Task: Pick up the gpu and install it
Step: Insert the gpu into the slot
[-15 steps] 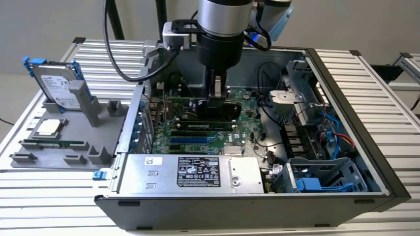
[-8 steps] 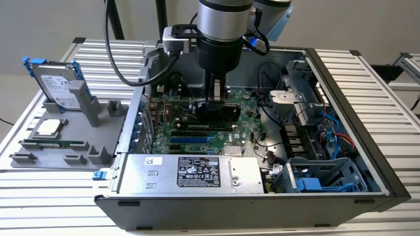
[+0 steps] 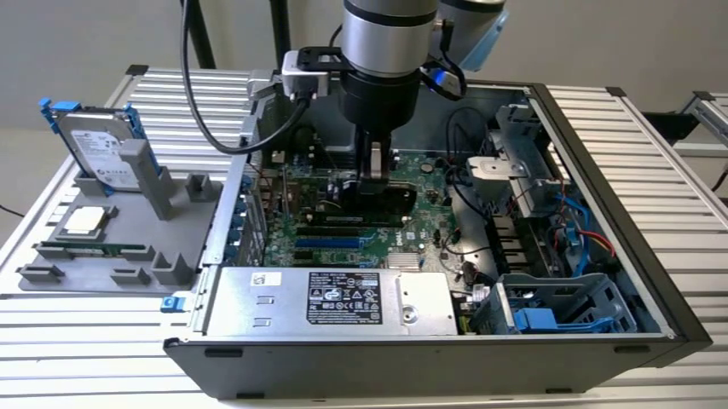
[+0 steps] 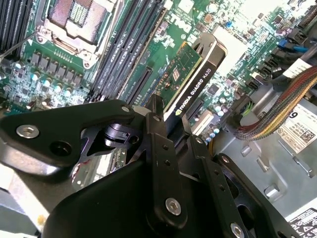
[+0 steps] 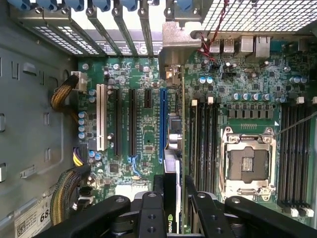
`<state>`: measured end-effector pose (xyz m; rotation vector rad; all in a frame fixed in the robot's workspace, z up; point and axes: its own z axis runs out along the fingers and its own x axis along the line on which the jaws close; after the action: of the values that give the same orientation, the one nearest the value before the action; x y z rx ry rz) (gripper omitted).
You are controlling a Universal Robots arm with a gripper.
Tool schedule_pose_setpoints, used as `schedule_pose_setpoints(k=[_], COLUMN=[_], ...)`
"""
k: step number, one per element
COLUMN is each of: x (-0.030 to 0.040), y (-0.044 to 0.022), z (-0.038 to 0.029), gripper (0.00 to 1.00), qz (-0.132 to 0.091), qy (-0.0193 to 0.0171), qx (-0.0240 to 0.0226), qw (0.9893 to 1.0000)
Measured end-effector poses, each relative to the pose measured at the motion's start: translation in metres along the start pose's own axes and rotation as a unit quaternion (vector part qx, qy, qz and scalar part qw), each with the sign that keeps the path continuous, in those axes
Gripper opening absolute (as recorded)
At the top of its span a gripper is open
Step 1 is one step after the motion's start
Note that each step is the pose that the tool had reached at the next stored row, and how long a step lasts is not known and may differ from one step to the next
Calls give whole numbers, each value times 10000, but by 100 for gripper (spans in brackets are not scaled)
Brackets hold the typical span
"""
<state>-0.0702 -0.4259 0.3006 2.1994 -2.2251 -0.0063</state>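
The gpu [image 4: 190,74] stands on edge inside the open computer case [image 3: 637,213], above the green motherboard [image 5: 143,144]. Its green board face and black cooler edge show in the second wrist view. In the first wrist view the gpu [image 5: 173,144] appears edge-on between the blue slot [image 5: 162,124] and the memory slots, its silver bracket [image 5: 176,47] toward the rear slot openings. My gripper [image 4: 171,126] is shut on the middle of the card's upper edge, also seen as the gripper [image 5: 174,191] and the gripper [image 3: 379,189]. I cannot tell whether the card touches a slot.
A silver power supply [image 3: 330,300] fills the case's near side, with a drive cage [image 3: 557,307] and cables [image 3: 478,204] on the exterior view's right. Beside the case on a grey fixture [image 3: 102,273] are a blue-framed hard drive [image 3: 97,149], a processor [image 3: 85,220] and a memory stick [image 3: 91,250].
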Motion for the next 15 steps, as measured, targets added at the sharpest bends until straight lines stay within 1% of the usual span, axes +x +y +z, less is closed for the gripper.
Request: schedule_pose_setpoints(k=[11,15], x=[28,28], y=[-1,-1], z=[37,37], gripper=[0,0], qz=[0,0], qy=[1,12], qx=[0,0], qw=[10000,10000])
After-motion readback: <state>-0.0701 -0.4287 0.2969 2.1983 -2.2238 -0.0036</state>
